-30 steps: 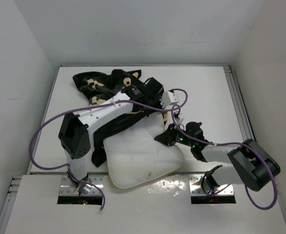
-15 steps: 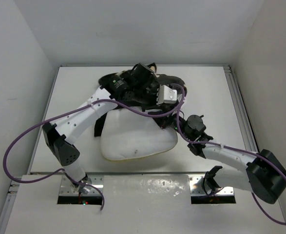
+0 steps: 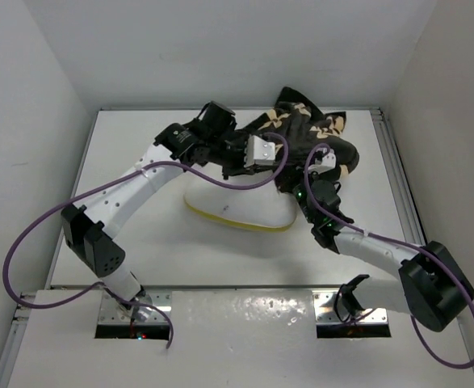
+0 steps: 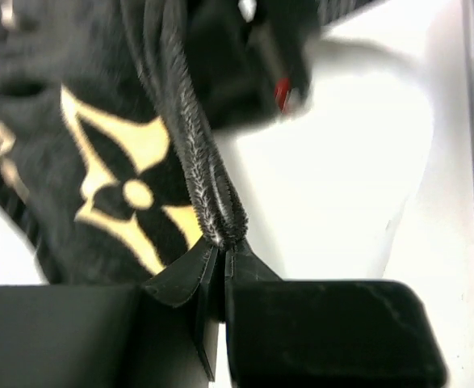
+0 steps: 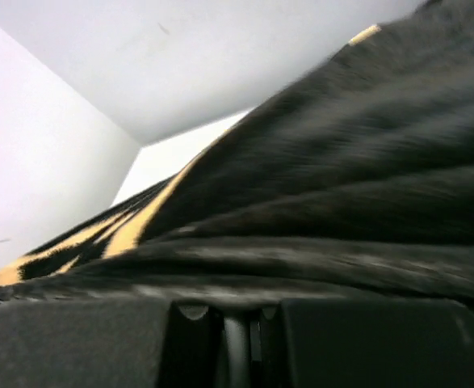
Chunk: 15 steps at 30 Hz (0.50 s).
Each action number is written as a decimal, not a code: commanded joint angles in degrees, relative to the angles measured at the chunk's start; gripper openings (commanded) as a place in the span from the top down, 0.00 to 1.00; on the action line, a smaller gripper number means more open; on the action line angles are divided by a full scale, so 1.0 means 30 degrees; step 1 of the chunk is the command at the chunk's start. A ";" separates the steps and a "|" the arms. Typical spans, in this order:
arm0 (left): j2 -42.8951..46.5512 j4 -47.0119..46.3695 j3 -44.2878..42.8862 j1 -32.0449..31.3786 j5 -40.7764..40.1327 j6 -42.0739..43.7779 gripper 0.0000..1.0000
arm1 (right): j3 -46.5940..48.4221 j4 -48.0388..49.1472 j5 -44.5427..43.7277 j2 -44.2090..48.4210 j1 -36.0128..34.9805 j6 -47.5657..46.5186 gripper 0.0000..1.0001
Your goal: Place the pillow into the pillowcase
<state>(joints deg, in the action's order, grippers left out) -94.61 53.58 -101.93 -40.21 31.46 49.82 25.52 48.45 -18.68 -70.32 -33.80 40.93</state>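
Note:
The white pillow (image 3: 238, 207) lies tilted mid-table, its yellow trim along the near edge. The black pillowcase (image 3: 309, 132) with tan flower motifs is bunched and lifted at the back right, over the pillow's far right corner. My left gripper (image 3: 275, 166) is shut on a fuzzy black fold of the pillowcase (image 4: 99, 121); the jaws (image 4: 222, 246) meet on that seam, and the white pillow (image 4: 333, 162) shows behind it. My right gripper (image 3: 316, 171) is shut on the pillowcase's edge too. In the right wrist view the dark pillowcase (image 5: 341, 162) fills much of the picture above the gripper (image 5: 237, 311).
White walls close in the table (image 3: 123, 162) on the left, back and right. Purple cables (image 3: 27, 242) loop out from both arms, on the left past the table edge. A metal rail (image 3: 398, 170) runs along the right side.
Both arms have carried the pillowcase up and across from the back left to the back right. The pillow has slid away from the near edge toward the table's middle.

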 commanded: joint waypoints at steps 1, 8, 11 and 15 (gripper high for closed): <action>0.2618 0.3236 0.1629 0.1124 0.1555 -0.1282 1.00 | 0.1804 -0.1172 -0.3418 0.0387 0.2388 0.1939 1.00; 0.3467 0.2821 0.3097 0.1658 0.0855 -0.1377 1.00 | 0.1222 -0.2731 -0.3499 0.0502 0.3826 0.5016 1.00; 0.3879 0.3027 0.3449 0.0017 0.1053 -0.1197 1.00 | 0.1307 -0.2409 -0.5049 0.0415 0.3243 0.5313 1.00; 0.3383 0.3235 0.3332 -0.1595 0.1642 -0.1342 1.00 | 0.2738 -0.2234 -0.5646 -0.0316 0.2127 0.4378 1.00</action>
<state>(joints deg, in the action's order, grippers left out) -89.47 50.33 -91.81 -41.43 30.13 47.99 27.42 35.07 -17.17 -70.48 -29.98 54.02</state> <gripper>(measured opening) 0.014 0.080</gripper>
